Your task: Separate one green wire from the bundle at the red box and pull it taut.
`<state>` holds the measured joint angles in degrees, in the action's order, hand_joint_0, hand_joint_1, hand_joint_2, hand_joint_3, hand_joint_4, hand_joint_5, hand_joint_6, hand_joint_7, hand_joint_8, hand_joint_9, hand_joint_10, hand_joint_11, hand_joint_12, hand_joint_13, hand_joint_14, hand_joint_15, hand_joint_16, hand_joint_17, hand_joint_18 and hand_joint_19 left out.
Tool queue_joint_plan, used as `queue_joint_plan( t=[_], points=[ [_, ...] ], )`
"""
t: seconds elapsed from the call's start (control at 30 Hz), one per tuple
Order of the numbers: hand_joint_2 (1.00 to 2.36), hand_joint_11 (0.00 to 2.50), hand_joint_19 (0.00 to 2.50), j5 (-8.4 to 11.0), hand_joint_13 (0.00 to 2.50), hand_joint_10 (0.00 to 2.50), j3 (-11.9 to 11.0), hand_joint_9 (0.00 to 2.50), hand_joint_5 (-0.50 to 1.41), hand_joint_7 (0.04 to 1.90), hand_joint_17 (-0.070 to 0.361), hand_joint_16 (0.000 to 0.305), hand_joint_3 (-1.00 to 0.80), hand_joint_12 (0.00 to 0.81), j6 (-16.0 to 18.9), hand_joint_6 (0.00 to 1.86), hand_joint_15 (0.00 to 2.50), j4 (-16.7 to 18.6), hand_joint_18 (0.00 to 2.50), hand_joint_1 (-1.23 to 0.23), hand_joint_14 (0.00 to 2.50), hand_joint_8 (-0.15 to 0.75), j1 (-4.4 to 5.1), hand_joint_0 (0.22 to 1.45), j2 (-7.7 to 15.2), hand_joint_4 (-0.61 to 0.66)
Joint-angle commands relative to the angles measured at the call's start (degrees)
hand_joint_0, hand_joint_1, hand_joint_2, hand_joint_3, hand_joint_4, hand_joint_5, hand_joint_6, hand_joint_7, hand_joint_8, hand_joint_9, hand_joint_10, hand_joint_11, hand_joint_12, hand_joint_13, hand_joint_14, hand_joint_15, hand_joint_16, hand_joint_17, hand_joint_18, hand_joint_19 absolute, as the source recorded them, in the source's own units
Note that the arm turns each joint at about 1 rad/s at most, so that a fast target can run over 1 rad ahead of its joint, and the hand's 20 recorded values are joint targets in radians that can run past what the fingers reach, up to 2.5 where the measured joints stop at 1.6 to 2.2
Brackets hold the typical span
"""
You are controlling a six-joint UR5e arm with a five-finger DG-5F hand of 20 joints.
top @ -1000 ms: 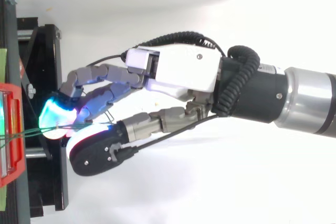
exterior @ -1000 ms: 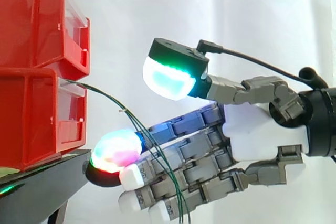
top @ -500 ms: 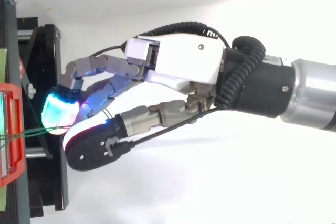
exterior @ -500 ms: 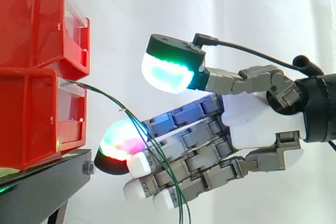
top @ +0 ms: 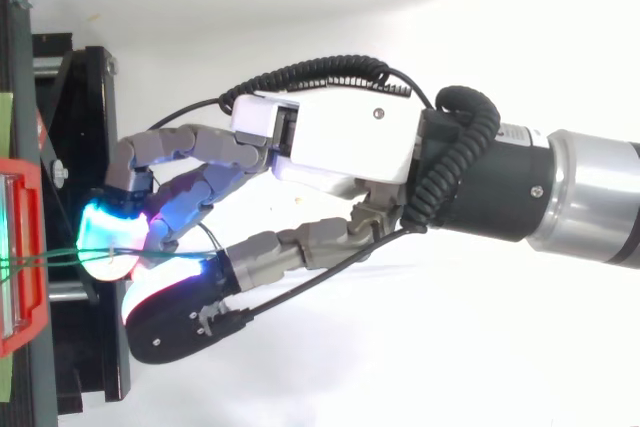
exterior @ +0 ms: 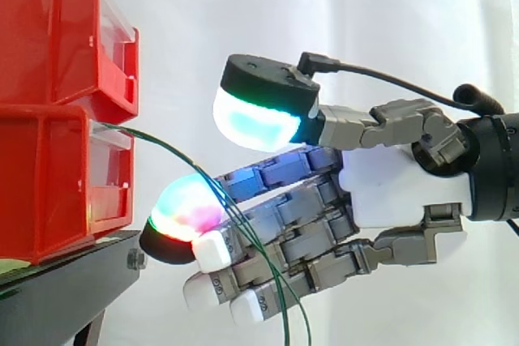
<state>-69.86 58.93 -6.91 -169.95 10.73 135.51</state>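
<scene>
**Hand open at the wires, nothing pinched yet**

Hand (exterior: 397,192) released: fingers stretched toward the lower red bin (exterior: 57,184), thumb pad (exterior: 255,123) raised well above them, wide gap between. Green wires (exterior: 174,157) leaving the bin front, arcing down and across the fingers near the glowing fingertip (exterior: 186,212), then hanging off below. Several strands close together, so not yet separated. In top view, strands run from the bin across the lit tip (top: 105,242), just beside the black stand (exterior: 65,281).

Step in hand, by my read: singling out one strand. To do well:
- Slip one fingertip between strands, not under the whole bundle.
- Bring the thumb down onto one wire only, pinching against a finger pad.
- Check the other strands fall free before pulling.
- Pull away from the bin in a straight line, slowly, until the sag goes.

Risks: catching two strands, thin wire sliding off the rounded pads, a hard tug dragging the bin.
</scene>
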Motion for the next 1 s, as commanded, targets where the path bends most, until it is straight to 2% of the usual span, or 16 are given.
queue_joint_plan(
  t=[0.0,0.13,0.2,0.27,0.5,0.57,0.7,0.97],
  points=[
    [1.01,0.41,0.40,-0.01,0.61,0.01,0.13,0.78,-0.12,1.05,0.102,0.045,-0.35,0.298,-0.03,0.64,0.32,0.41,0.51,-0.68,0.01,0.224,0.08,0.58,-0.07,0.11],
    [1.01,0.44,0.41,-0.01,0.61,0.01,0.13,0.78,-0.15,0.88,0.102,0.045,-0.31,0.299,0.41,0.75,0.33,0.41,0.51,-0.71,0.01,0.224,-0.01,0.59,-0.07,0.12],
    [1.01,0.44,0.41,-0.19,0.61,0.01,0.04,0.78,-0.16,0.85,0.102,0.045,-0.33,0.299,0.76,0.76,0.33,0.41,0.51,-0.71,0.01,0.220,-0.09,0.59,-0.07,0.13],
    [1.01,0.44,0.42,-0.36,0.61,0.01,-0.22,0.79,-0.15,0.84,0.103,0.046,-0.36,0.300,1.11,0.76,0.34,0.41,0.52,-0.65,0.01,0.226,-0.45,0.57,-0.07,0.14],
    [1.01,0.44,0.43,-2.30,0.61,0.02,-0.66,0.79,-0.14,0.94,0.106,0.047,-0.40,0.308,0.76,0.69,0.34,0.24,0.49,-0.56,0.01,0.229,-1.68,0.54,0.02,0.13],
    [1.01,0.44,0.43,-2.30,0.61,0.01,1.54,0.79,-0.14,0.94,0.106,0.047,-0.40,0.310,-0.38,0.68,0.34,1.73,0.49,-0.56,0.01,0.230,-2.12,0.54,0.10,0.13],
    [1.01,0.44,0.42,-2.30,0.61,0.02,2.15,0.80,-0.14,0.92,0.103,0.046,-0.33,0.305,-0.38,0.73,0.34,4.19,0.49,-0.61,0.01,0.230,-2.12,0.57,0.02,0.12],
    [1.02,0.49,0.42,-2.21,0.62,0.02,1.01,0.79,-0.18,0.80,0.103,0.046,-0.28,0.303,-0.47,0.85,0.36,4.19,0.51,-0.70,0.01,0.230,-1.59,0.58,0.02,0.12]
  ],
)
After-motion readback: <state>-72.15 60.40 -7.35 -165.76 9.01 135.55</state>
